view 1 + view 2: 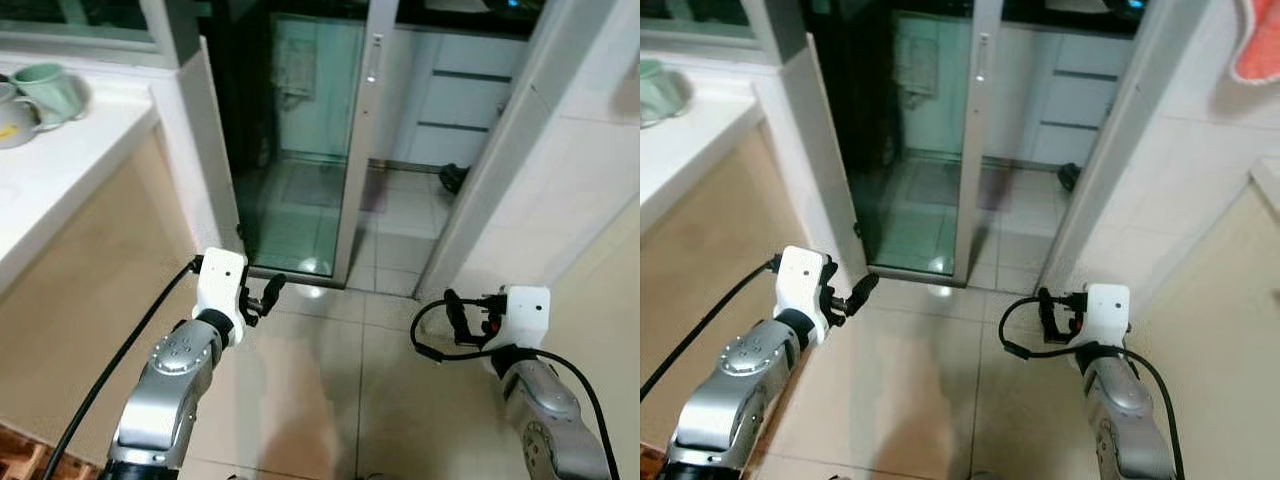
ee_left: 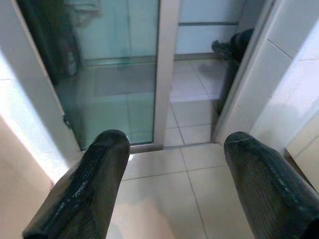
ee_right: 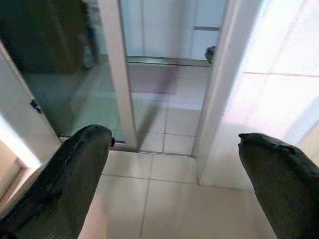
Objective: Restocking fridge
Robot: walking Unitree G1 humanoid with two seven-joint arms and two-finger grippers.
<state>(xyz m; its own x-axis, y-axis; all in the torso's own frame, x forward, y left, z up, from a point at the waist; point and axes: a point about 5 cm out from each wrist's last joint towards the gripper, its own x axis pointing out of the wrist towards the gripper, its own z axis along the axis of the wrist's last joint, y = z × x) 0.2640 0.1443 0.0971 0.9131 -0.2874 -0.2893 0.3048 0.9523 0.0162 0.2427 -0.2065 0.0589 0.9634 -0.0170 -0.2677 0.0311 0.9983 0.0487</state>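
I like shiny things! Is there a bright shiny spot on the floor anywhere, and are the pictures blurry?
Left eye view: a small bright glare spot sits on the floor tiles at the foot of the glass door; the picture is slightly soft. Left wrist view: the fingers look big and blurry up close. Right wrist view: the white wall is washed out by light.

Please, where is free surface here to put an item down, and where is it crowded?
The white counter is bare along its front edge, near the tan cabinet face. Its far corner is crowded by two mugs. The tiled floor lies open between the left tool and right tool.
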